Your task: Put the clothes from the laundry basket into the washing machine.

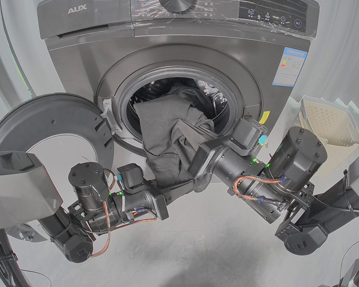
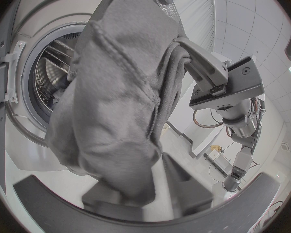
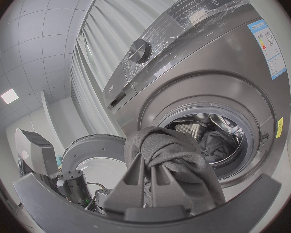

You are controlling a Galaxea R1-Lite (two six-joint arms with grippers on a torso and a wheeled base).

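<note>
Got a dark grey cloth garment [image 1: 163, 128] hanging half out the open drum of the grey front-loading washing machine [image 1: 87, 60]. Got the right hand [image 3: 149, 165] pinching its upper fold, left hand [image 2: 142, 182] spread around the lower end. Cream perforated laundry basket [image 1: 331, 128] beside the machine.

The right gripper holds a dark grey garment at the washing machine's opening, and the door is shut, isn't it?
No, the door is open, swung to the left, as the head view shows. The right gripper does hold the dark grey garment at the washing machine opening.
</note>
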